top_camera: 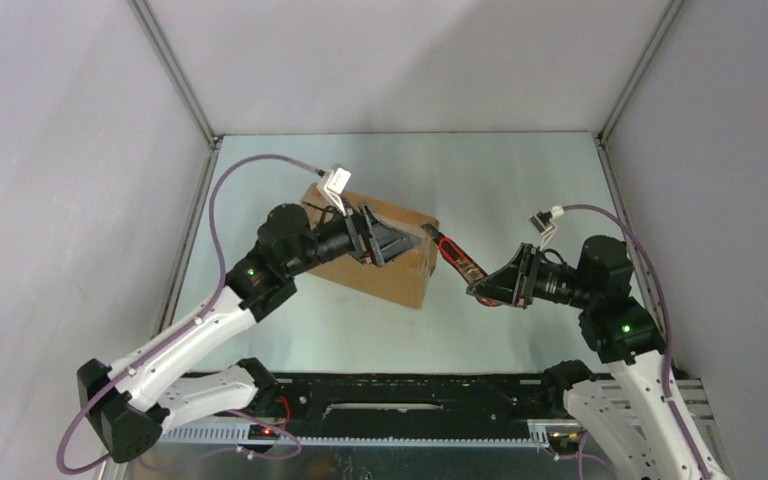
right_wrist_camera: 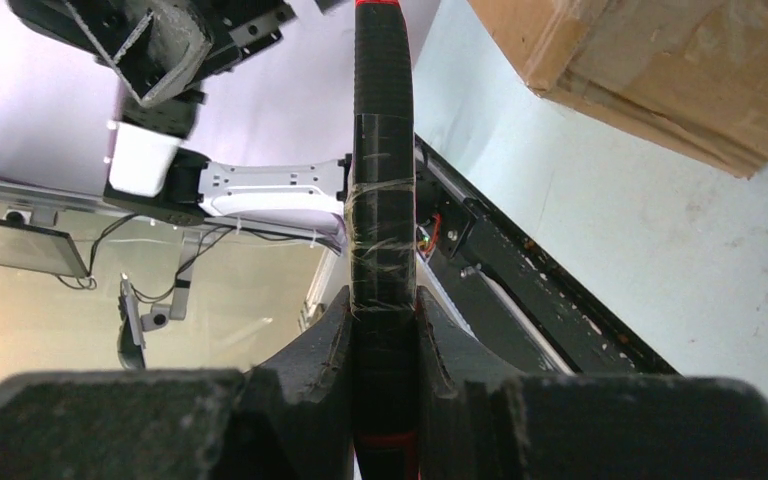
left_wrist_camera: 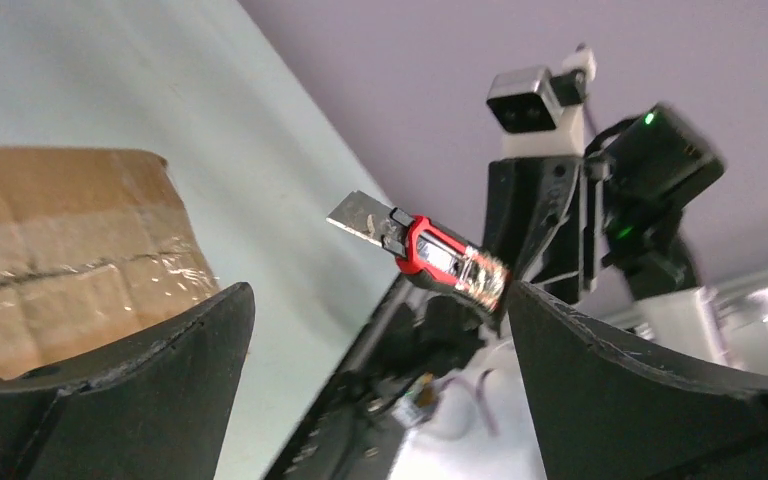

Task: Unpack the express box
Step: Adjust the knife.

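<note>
By express box [top_camera: 400, 282], left gripper [top_camera: 403, 240] agape, empty; right gripper [top_camera: 480, 290] tight on knife [left_wrist_camera: 440, 255].

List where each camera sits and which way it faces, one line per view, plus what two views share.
Top external: fixed above and behind the bases, looking down on the table; both arms show, left gripper open by the express box, right gripper shut on the utility knife.
Left wrist: on the left arm, facing the right arm; own open fingers frame the knife blade.
Right wrist: looks along the knife handle between its fingers, toward the left arm.
Shared: all three see box and knife.
</note>
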{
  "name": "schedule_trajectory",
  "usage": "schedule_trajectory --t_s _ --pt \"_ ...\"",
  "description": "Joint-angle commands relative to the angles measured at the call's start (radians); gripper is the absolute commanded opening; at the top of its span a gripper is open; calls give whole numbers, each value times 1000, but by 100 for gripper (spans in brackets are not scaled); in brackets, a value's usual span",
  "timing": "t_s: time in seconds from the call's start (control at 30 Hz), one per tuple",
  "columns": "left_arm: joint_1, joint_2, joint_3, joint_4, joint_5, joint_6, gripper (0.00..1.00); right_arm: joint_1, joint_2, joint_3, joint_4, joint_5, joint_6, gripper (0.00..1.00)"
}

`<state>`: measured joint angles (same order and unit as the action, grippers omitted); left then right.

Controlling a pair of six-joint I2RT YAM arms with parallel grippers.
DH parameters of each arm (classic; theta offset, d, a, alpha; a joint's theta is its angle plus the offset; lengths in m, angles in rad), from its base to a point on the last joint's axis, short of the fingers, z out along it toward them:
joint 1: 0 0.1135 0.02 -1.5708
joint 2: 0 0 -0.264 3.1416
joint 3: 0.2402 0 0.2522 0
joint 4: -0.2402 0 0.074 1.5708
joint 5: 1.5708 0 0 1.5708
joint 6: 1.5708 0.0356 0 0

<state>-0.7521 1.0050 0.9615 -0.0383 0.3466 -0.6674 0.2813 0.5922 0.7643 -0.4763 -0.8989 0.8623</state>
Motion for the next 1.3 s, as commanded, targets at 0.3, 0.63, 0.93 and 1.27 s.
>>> schedule_trajectory --t_s 0.3,0.63,0.93,1.27 --pt "-94 93 -129 455 -187 -584 86 111 88 36 277 69 104 0" --pt "-37 176 -147 587 -58 -651 25 184 137 36 321 149 124 7" --pt "-24 186 -116 591 41 -597 0 187 230 35 427 117 152 100" --pt "-50 220 -84 637 134 -587 0 200 319 7 649 117 264 59"
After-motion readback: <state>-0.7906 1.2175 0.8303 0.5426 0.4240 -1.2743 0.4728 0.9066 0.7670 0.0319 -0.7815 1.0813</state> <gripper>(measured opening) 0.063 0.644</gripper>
